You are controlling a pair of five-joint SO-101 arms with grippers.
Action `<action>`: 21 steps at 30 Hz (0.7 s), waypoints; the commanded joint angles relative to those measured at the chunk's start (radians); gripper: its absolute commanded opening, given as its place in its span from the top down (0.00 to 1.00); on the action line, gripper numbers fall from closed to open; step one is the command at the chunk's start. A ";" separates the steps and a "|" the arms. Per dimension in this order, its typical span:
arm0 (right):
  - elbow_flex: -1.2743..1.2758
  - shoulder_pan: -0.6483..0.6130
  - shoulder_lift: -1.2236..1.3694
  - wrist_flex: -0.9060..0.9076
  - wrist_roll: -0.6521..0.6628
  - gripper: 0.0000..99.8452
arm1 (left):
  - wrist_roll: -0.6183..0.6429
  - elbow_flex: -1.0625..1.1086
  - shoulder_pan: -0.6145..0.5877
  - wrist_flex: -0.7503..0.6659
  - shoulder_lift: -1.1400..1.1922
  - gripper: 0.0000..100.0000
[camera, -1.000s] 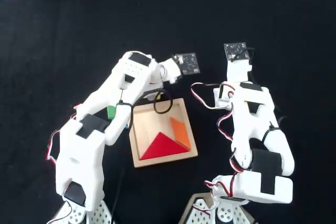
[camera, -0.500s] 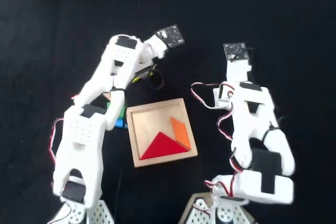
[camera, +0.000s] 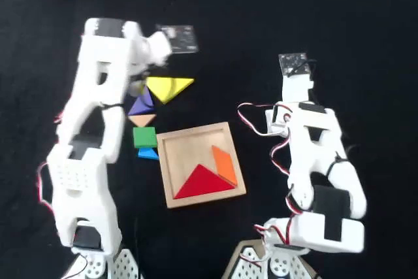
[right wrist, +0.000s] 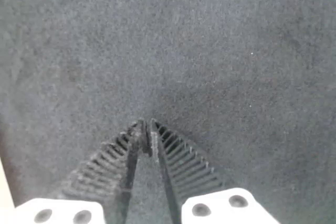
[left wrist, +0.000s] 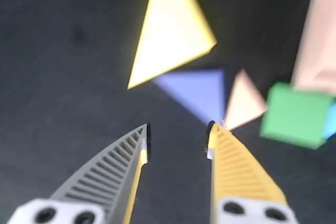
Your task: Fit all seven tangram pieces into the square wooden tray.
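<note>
While both arms stand at its near edge, the black counter [camera: 366, 44] carries everything. The left arm [camera: 98, 115] stretches far forward along the left side. Its tool [left wrist: 178, 129] hangs over the loose pieces with its fingers apart and nothing between them. One fingertip [left wrist: 212, 129] sits right by the meeting corners of two small triangles; contact cannot be judged. The right arm [camera: 313, 155] stands folded to the right of the tray. Its tool [right wrist: 147, 125] points down at bare cloth, fingers closed together on nothing, well apart from every piece.

The square wooden tray [camera: 163, 168] lies between the arms, turned slightly askew, pale wood with a raised rim. Two pieces lie inside it. A large red triangle [camera: 201, 181] lies flat along the near edge, and an orange parallelogram [camera: 224, 164] rests against the triangle's right side.

Outside the tray, to its far left, five pieces lie in a loose column. The large yellow triangle [camera: 166, 87] lies farthest, with one corner pointing right. Just beside it is a purple-blue triangle [camera: 142, 104]. Nearer the tray come a green square [camera: 144, 137] beside the tray's left corner, a small tan triangle [camera: 142, 120] between the purple-blue piece and the square, and a small blue triangle [camera: 148, 154] just below the square, close to the tray's rim.
</note>
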 commanded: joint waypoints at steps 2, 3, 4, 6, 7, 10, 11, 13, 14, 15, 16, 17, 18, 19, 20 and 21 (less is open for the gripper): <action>-0.053 0.008 0.001 0.005 0.000 0.99 | 0.021 -0.048 -0.042 -0.117 -0.014 0.77; -0.053 0.008 0.001 0.005 0.000 0.99 | 0.021 -0.053 -0.033 -0.129 0.006 0.75; -0.051 0.008 0.001 0.005 0.000 0.99 | 0.026 -0.058 -0.027 -0.138 0.023 0.74; -0.051 0.008 0.001 0.005 0.000 0.99 | 0.038 -0.073 -0.021 -0.184 0.061 0.74; -0.051 0.008 0.001 0.005 0.000 0.99 | 0.044 -0.081 -0.021 -0.215 0.080 0.74; -0.051 0.006 0.001 0.003 0.000 0.99 | 0.058 -0.110 -0.027 -0.344 0.143 0.74; -0.051 0.006 0.001 -0.003 0.000 0.99 | 0.086 -0.120 -0.027 -0.402 0.167 0.74; -0.050 0.006 0.001 -0.006 0.000 0.99 | 0.210 -0.140 -0.025 -0.532 0.215 0.74; -0.050 0.006 0.001 -0.006 0.000 0.99 | 0.293 -0.143 -0.022 -0.595 0.238 0.74; -0.050 0.003 0.001 -0.006 0.000 0.99 | 0.367 -0.145 -0.019 -0.651 0.261 0.74; -0.050 -0.005 0.001 -0.008 0.000 0.99 | 0.427 -0.142 -0.019 -0.704 0.285 0.74; -0.050 -0.011 0.001 -0.008 0.000 0.99 | 0.463 -0.137 -0.021 -0.755 0.310 0.74; -0.050 -0.014 0.001 -0.008 0.000 0.99 | 0.486 -0.137 -0.027 -0.793 0.334 0.74; -0.050 -0.015 0.001 -0.006 0.000 0.99 | 0.499 -0.137 -0.030 -0.824 0.361 0.74; -0.050 -0.015 0.001 -0.006 0.000 0.99 | 0.502 -0.137 -0.035 -0.835 0.381 0.74; -0.050 -0.015 0.001 -0.006 0.000 0.99 | 0.500 -0.137 -0.041 -0.835 0.396 0.74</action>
